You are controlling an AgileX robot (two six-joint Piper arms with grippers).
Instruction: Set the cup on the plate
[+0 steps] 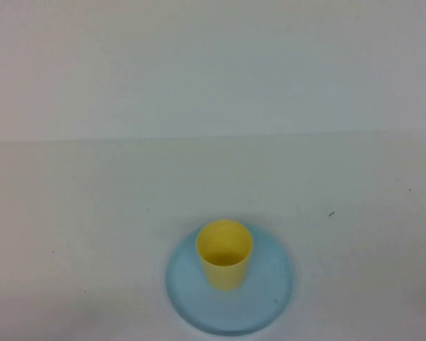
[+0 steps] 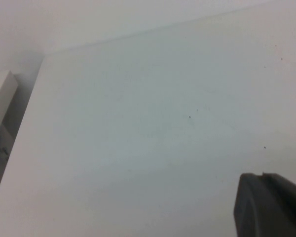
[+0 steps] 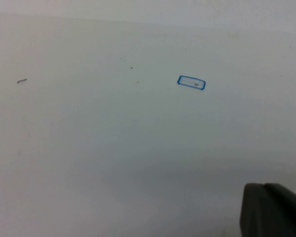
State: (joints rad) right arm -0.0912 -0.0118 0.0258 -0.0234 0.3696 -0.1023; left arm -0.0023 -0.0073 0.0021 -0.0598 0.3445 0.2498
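Note:
The yellow cup (image 1: 224, 254) stands upright on the light blue plate (image 1: 266, 302), a little to the far left of the plate's middle, near the table's front edge in the high view. Nothing holds it. Neither arm shows in the high view. My left gripper (image 2: 262, 177) shows only in the left wrist view, as one dark block of two fingers pressed together over bare white table, empty. My right gripper (image 3: 264, 187) shows the same way in the right wrist view, shut and empty. Neither wrist view shows the cup or the plate.
The white table meets a white wall at the back (image 1: 213, 136). A small blue-outlined label (image 3: 191, 83) lies on the table in the right wrist view. The table's left edge and a white box (image 2: 0, 98) beyond it show in the left wrist view.

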